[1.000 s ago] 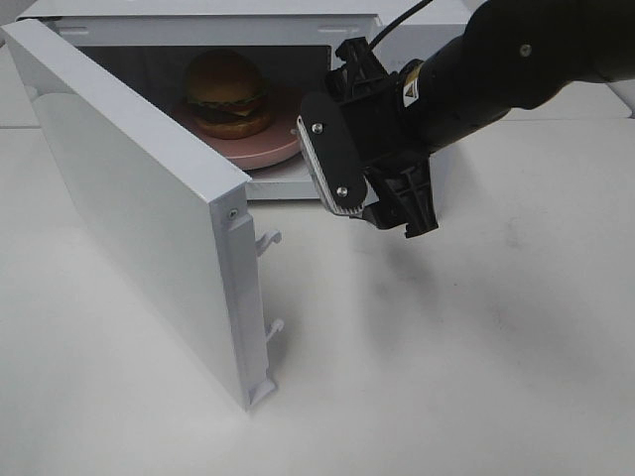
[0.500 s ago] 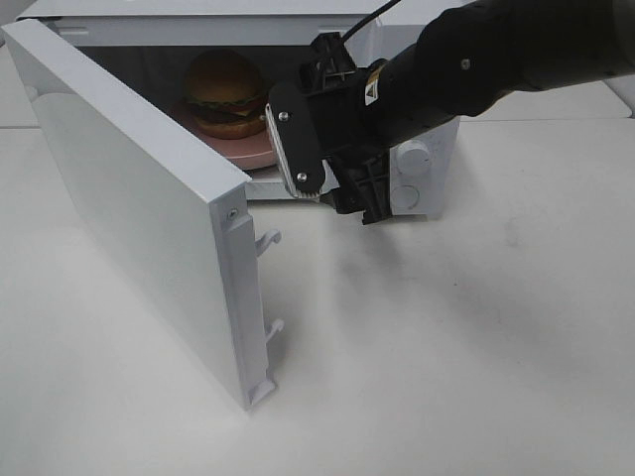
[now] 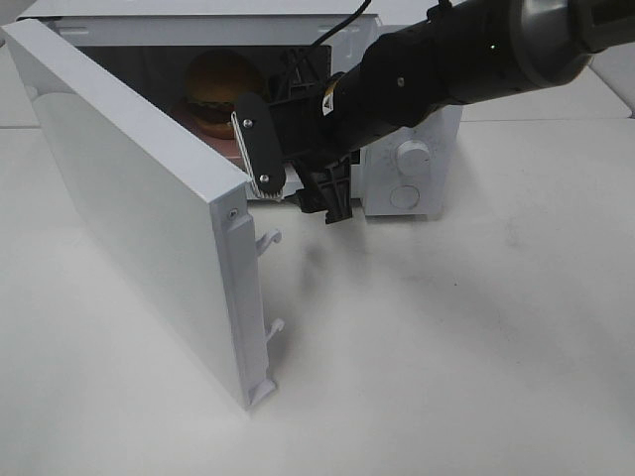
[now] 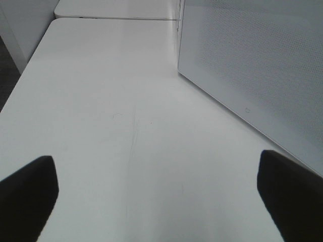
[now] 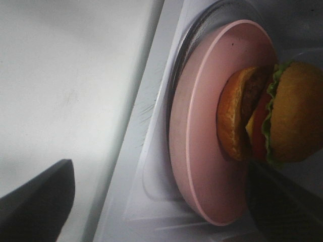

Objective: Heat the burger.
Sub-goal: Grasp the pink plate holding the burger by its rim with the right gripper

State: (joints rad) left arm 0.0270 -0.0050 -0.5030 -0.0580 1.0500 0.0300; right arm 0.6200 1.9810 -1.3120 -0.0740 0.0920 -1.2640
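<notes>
Exterior high shows you the right pincer (image 3: 301, 201) gaping empty before the open white microwave (image 3: 407, 183), whose round pink plate (image 5: 202, 151) carries the golden-bun burger (image 3: 222, 81); your left pincer (image 4: 159, 187) gapes empty over the white surface (image 4: 116, 91).

A white microwave (image 3: 442, 169) stands on a white table (image 3: 446, 347) with its door (image 3: 139, 218) swung wide open and two latch hooks (image 3: 270, 238) jutting from the door's edge. Two round knobs (image 3: 412, 157) sit stacked on the control panel. A pink plate (image 5: 199, 151) lies inside.
</notes>
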